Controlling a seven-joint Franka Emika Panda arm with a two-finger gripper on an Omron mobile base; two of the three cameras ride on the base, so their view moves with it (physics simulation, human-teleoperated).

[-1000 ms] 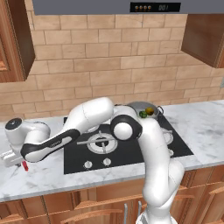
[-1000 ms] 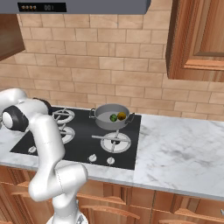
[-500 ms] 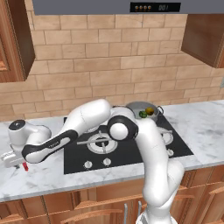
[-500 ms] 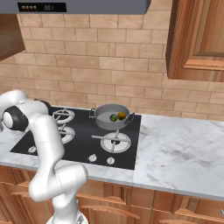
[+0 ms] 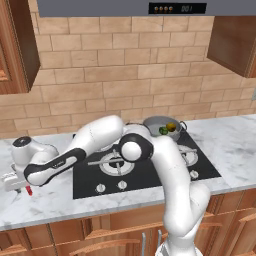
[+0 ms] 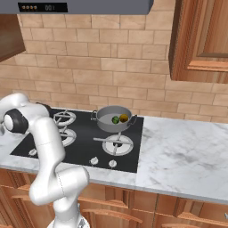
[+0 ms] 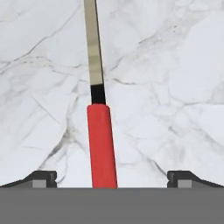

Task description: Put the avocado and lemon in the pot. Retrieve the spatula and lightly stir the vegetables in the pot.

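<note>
Fingers (image 7: 112,178) spread wide, empty, straddling spatula (image 7: 101,144) handle (head cut off) on counter (image 7: 175,87).

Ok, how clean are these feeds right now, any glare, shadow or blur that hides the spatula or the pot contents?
Hand view: sharp and evenly lit, the spatula red handle crisp on the marble counter between the open pincer tips, no glare. Left base view: soft, the pot contents small and slightly blurred. Right base view: even light, the lemon and the green piece beside it readable but coarse.
</note>
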